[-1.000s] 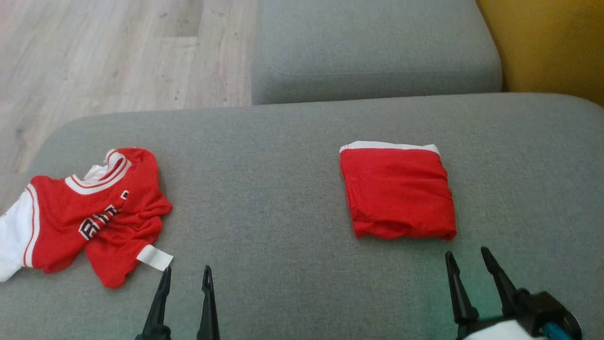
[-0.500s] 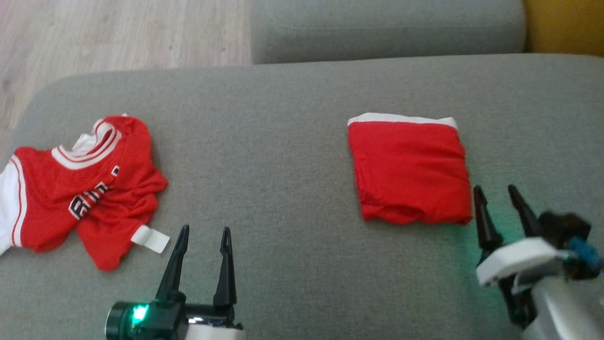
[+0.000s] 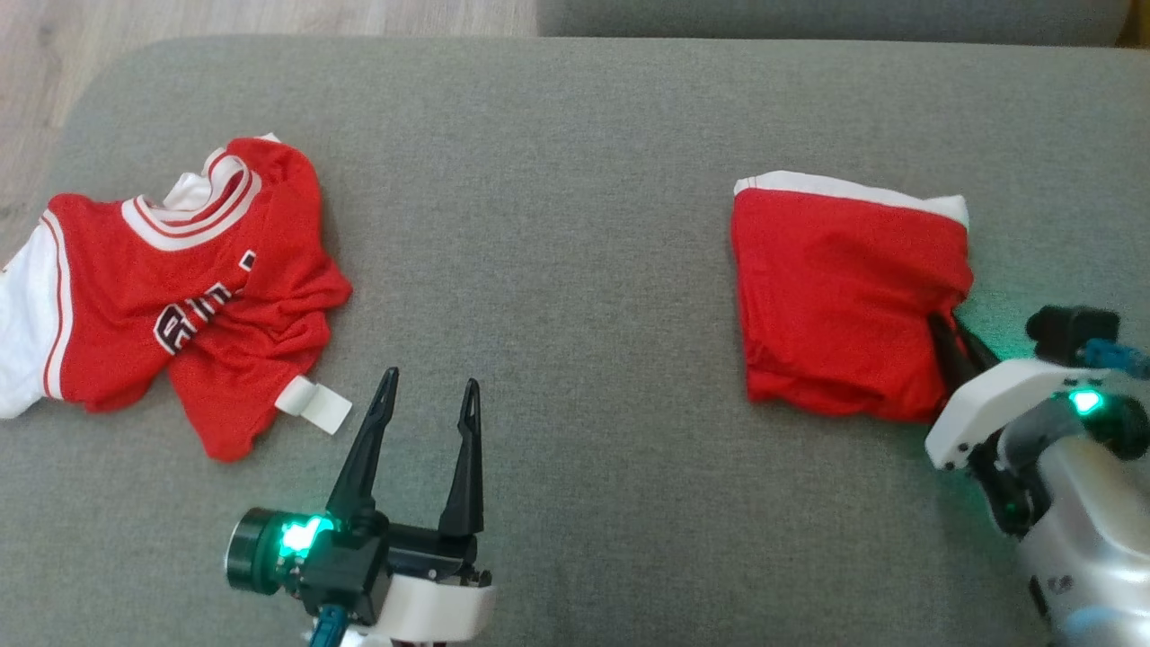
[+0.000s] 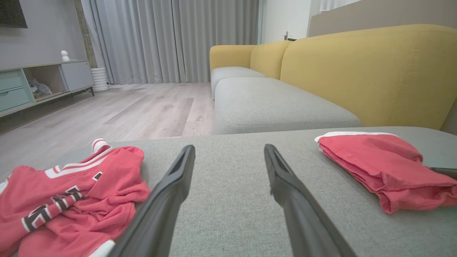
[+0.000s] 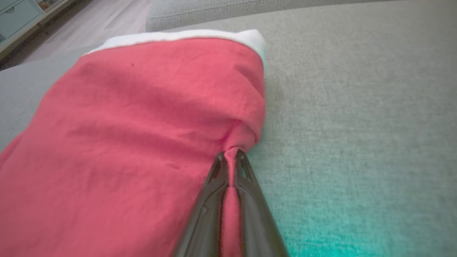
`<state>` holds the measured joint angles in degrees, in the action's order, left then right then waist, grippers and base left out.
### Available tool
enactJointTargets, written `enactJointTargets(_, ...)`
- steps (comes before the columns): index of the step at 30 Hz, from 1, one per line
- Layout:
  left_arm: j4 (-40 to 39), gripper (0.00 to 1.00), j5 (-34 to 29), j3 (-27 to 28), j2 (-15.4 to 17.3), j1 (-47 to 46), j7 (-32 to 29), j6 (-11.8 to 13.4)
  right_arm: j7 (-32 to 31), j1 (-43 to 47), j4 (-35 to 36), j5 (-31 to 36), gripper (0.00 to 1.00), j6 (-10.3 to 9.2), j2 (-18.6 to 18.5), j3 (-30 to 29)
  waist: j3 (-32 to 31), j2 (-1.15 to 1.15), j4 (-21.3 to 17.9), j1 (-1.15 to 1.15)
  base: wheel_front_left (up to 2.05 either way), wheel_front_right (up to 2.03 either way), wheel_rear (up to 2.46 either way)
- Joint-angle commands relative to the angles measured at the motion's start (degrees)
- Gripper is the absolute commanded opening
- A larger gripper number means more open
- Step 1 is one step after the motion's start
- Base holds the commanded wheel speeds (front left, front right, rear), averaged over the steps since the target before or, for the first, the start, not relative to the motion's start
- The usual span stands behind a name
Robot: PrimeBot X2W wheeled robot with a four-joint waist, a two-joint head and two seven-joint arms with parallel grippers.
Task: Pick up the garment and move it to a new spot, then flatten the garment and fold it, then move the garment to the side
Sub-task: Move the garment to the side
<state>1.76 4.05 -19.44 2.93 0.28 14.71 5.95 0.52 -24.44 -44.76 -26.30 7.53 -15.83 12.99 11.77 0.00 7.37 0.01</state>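
Observation:
A folded red garment (image 3: 835, 296) with a white band along its far edge lies on the right of the grey cushion (image 3: 575, 135). My right gripper (image 3: 948, 323) is shut on a pinch of its near right edge; in the right wrist view the fingers (image 5: 231, 154) squeeze red cloth (image 5: 142, 125) between them. The folded piece (image 4: 378, 164) also shows at the right of the left wrist view. A crumpled red and white jersey (image 3: 180, 296) with dark lettering lies at the left (image 4: 71, 192). My left gripper (image 3: 429, 386) stands open and empty beside the jersey (image 4: 228, 150).
A second grey seat (image 4: 271, 107) and a yellow backrest (image 4: 357, 71) lie beyond the cushion. Wooden floor (image 4: 142, 107) runs off past the cushion's left and far edges, with a low cabinet (image 4: 21, 85) at the far left wall.
The head camera has tilted down. My right gripper has moved up to the folded garment's right edge and closed on it. The left gripper has come forward, staying open.

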Motion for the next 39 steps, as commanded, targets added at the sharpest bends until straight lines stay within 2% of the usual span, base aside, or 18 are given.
enactJointTargets(1,-1.59,1.0,-0.25,1.37,-0.05,-1.68,0.29,-0.07,0.44,-1.13,0.83,-0.69,0.0,-0.04,-1.38,1.61,0.35,0.0,0.13,-0.01,0.0,0.0,0.0)
enactJointTargets(4,-2.23,1.0,0.27,1.61,-0.05,-1.83,0.29,0.28,2.57,-2.4,0.78,-1.47,0.0,-0.04,-4.62,2.7,1.03,0.0,-1.28,-0.01,0.0,0.0,0.0)
enactJointTargets(11,-5.32,1.0,0.03,0.57,-0.05,-3.94,0.29,-0.64,0.95,-5.4,2.42,-0.52,0.0,-0.04,-14.35,3.02,6.3,0.0,-5.65,-0.01,0.0,0.0,0.0)
enactJointTargets(18,-7.9,1.0,-2.45,-0.8,-0.05,-9.81,0.29,-1.56,-1.31,-10.21,3.12,1.93,0.0,-0.04,-25.66,-2.28,15.94,0.0,-8.56,-0.01,0.0,0.0,0.0)
enactJointTargets(20,-8.12,1.0,-2.36,-1.06,-0.05,-11.25,0.29,-1.78,-2.3,-10.95,4.42,1.41,0.0,-0.04,-26.41,-3.88,18.12,0.0,-8.91,-0.01,0.0,0.0,0.0)
enactJointTargets(23,-8.45,1.0,-2.01,-1.4,-0.05,-13.15,0.29,-2.17,-2.12,-12.0,6.12,6.2,0.0,-0.04,-29.64,-7.03,20.58,0.0,-8.95,-0.01,0.0,0.0,0.0)
enactJointTargets(24,-8.45,1.0,-2.01,-1.4,-0.05,-13.15,0.29,-2.17,-2.12,-12.0,6.12,6.2,0.0,-0.04,-29.64,-7.03,20.58,0.0,-8.95,-0.01,0.0,0.0,0.0)
enactJointTargets(32,-7.94,1.0,-0.28,-1.81,-0.05,-15.5,0.29,-1.85,-7.51,-9.05,10.83,14.12,0.0,-0.04,-31.59,-17.73,22.49,0.0,-8.03,-0.01,0.0,0.0,0.0)
enactJointTargets(33,-7.9,1.0,-0.05,-1.76,-0.05,-15.71,0.29,-1.7,-8.11,-8.45,11.9,14.96,0.12,-0.04,-31.39,-19.02,22.56,0.0,-7.89,-0.01,0.0,0.0,0.0)
enactJointTargets(34,-7.83,1.0,0.11,-1.71,-0.05,-15.91,0.29,-1.57,-8.43,-7.75,13.21,16.39,0.33,-0.04,-31.36,-20.02,22.59,0.0,-7.75,-0.01,0.0,0.0,0.0)
enactJointTargets(35,-7.71,1.0,0.24,-1.68,-0.05,-16.09,0.29,-1.47,-8.9,-7.04,14.44,17.72,0.83,-0.04,-31.17,-21.06,22.5,0.0,-7.58,-0.01,0.0,0.0,0.0)
enactJointTargets(36,-7.59,1.0,0.37,-1.66,-0.05,-16.23,0.29,-1.38,-9.26,-6.5,15.71,19.02,1.0,-0.04,-30.73,-22.42,22.32,0.0,-7.38,-0.01,0.0,0.0,0.0)
enactJointTargets(39,-7.16,1.0,0.74,-1.61,-0.05,-16.34,0.29,-1.02,-10.35,-4.17,19.76,22.83,1.0,-0.04,-28.45,-24.73,20.99,0.0,-6.6,-0.01,0.0,0.0,0.0)
